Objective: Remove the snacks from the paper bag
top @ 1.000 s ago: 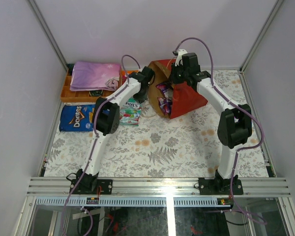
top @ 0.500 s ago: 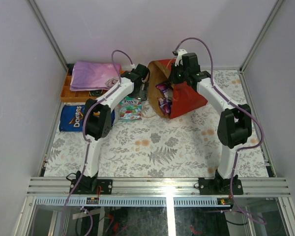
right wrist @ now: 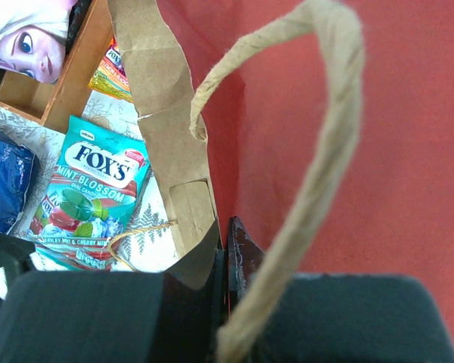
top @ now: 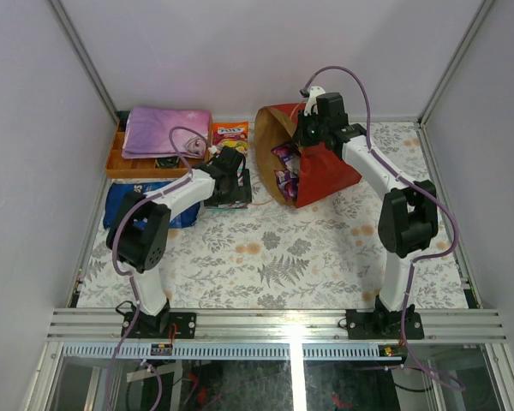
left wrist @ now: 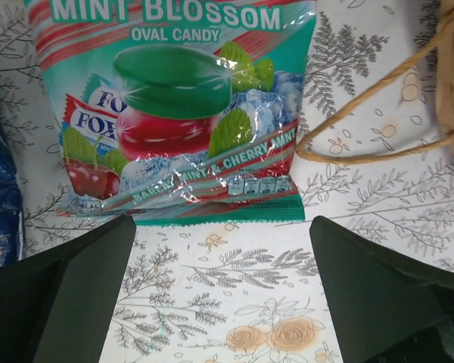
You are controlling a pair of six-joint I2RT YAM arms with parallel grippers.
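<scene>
Pulling back nearward, we are leaving our left gripper (left wrist: 221,231) wide open above the released green packet (left wrist: 178,113), left of the paper bag (top: 330,175); right gripper (right wrist: 225,253) is clamping its rim, keeping purple packets (top: 286,177) reachable.

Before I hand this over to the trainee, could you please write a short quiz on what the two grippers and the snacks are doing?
1. True or false: the left gripper is clamped on the green candy packet.
2. What does the right gripper pinch? A) the rim of the paper bag B) the Doritos bag C) a purple packet
3. What colour are the packets showing in the bag's mouth?
Key: 1 false, its jaws stand open and the packet lies loose; 2 A; 3 purple.
</scene>
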